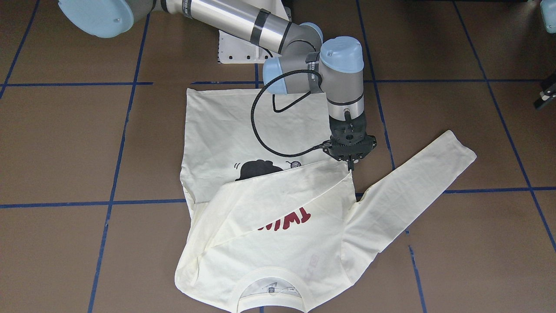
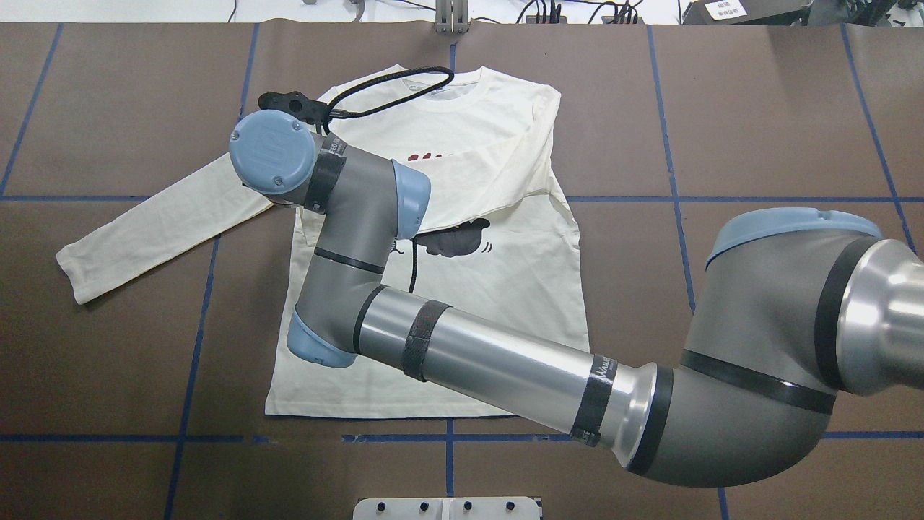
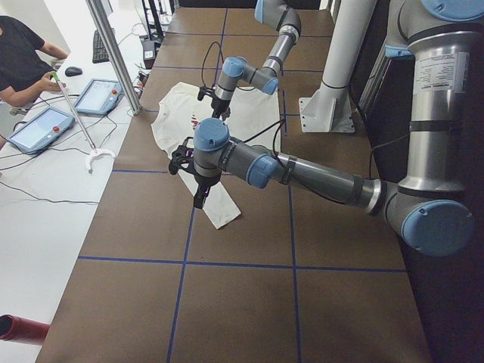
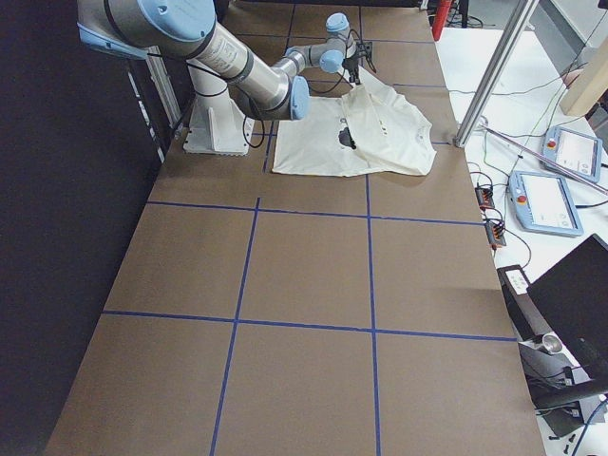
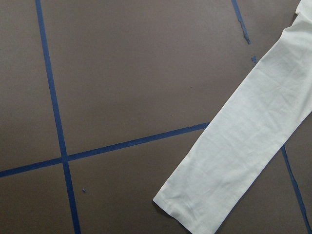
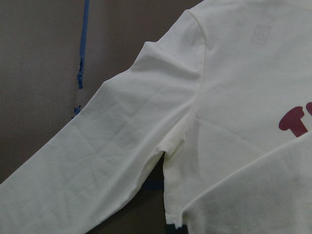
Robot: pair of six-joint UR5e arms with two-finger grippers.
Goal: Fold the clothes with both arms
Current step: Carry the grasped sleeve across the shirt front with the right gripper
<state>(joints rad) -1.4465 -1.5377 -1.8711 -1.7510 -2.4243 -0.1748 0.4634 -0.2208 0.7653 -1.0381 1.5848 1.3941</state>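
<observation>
— What did the front-facing camera show?
— A matte brown table point(image 1: 65, 130) gridded with blue tape lines point(image 1: 116, 174). The cream long-sleeved T-shirt point(image 1: 278, 226) lay on it, one sleeve folded over the chest and the other stretched toward the robot's left. The black two-finger right gripper point(image 1: 351, 166) stood at the folded cuff with its jaws narrow. Whether they pinched cloth was unclear.
— And overhead?
— The right arm point(image 2: 469, 354) crossed above the shirt. A white base plate point(image 2: 447, 508) sat at the robot's edge.
— The left-end camera?
— The left gripper point(image 3: 198, 200) hung over the outstretched sleeve, and I couldn't tell how its jaws stood. A white desk point(image 3: 45, 189) flanked the table, with two tablets point(image 3: 41, 127) and a seated person point(image 3: 19, 53).
— The wrist cameras?
— Cloth and taped table.
</observation>
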